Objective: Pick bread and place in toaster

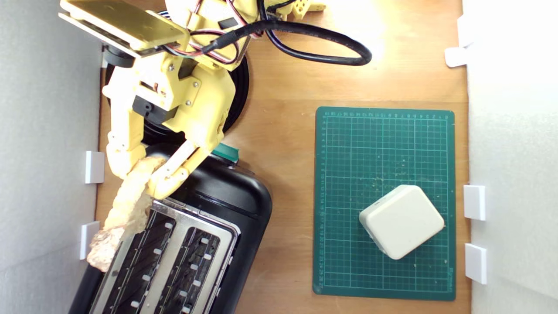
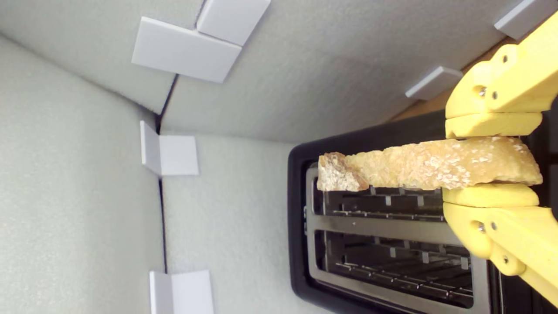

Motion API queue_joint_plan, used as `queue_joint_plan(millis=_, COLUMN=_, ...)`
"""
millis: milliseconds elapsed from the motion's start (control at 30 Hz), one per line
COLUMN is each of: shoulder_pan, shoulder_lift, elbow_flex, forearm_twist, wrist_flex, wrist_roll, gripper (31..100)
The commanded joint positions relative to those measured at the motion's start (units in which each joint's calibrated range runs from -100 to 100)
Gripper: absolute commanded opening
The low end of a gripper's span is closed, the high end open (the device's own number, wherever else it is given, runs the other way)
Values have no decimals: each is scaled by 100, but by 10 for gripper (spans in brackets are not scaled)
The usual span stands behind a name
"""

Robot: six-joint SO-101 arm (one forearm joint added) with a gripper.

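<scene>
The pincer [image 2: 488, 163] pinched the bread [image 2: 429, 165] edge-on above the toaster [image 1: 226, 196]. It hung along the outer slot's rim, so a release risked it catching the metal or tipping outside.

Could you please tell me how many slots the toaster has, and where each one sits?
2. One long slot runs beside the held bread slice; the other lies towards the exterior view's right. Both look empty.

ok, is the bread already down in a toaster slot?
No. In the wrist view the bread is clamped in the tool above the toaster, and both slots look empty.
</scene>
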Motion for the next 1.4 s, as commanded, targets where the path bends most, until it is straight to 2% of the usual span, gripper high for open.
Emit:
queue_joint_plan(millis=0, shoulder_pan=49, shoulder_lift=-14, elbow_flex=-311, forearm_twist=-128, wrist_flex=-224, wrist_roll=-25, gripper=559)
queue_joint_plan(millis=700, shoulder_pan=90, shoulder_lift=443, elbow_flex=-293, forearm_twist=-146, wrist_flex=-616, wrist_roll=-31, gripper=559)
queue_joint_plan(millis=833, shoulder_pan=122, shoulder_lift=452, elbow_flex=-293, forearm_twist=-518, wrist_flex=-616, wrist_roll=11, gripper=559)
queue_joint_plan(millis=1233, shoulder_pan=202, shoulder_lift=759, elbow_flex=-293, forearm_twist=-563, wrist_flex=-770, wrist_roll=95, gripper=559)
queue_joint_plan(millis=1367, shoulder_pan=364, shoulder_lift=776, elbow_flex=-293, forearm_twist=-862, wrist_flex=-770, wrist_roll=189, gripper=559)
